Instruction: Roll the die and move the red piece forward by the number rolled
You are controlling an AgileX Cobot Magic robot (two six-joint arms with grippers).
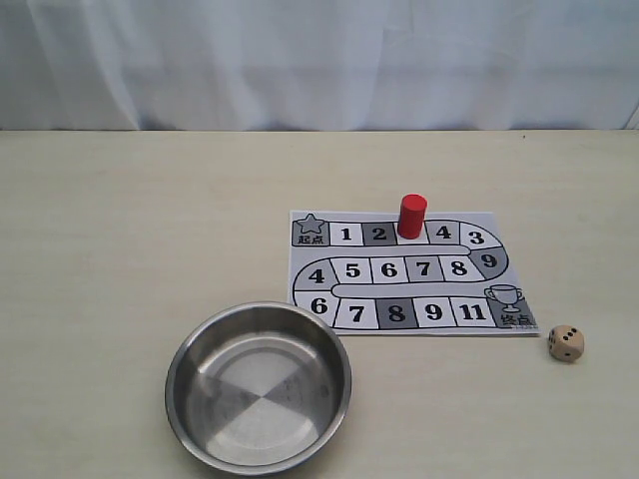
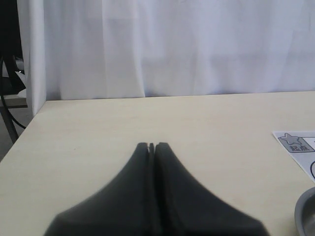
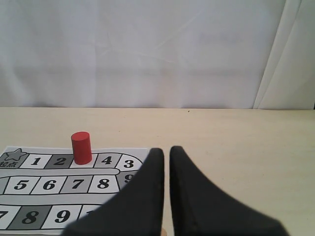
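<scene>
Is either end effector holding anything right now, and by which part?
Nothing. The left end effector and right end effector are shut and empty; the tan wooden die and red cylinder piece sit untouched.

— Where's the red piece [image 1: 412,216]?
— A plain red cylinder, upright on the board's [image 1: 491,222] top row, on the square between 2 and 4.
— And the die [image 1: 566,342]?
— A tan cube with black pips, flat on the worktop just off the board's trophy corner.

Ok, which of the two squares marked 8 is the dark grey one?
The 8 in the row nearest the bowl, between 7 and 9; the other 8, in the middle row, is white.
</scene>
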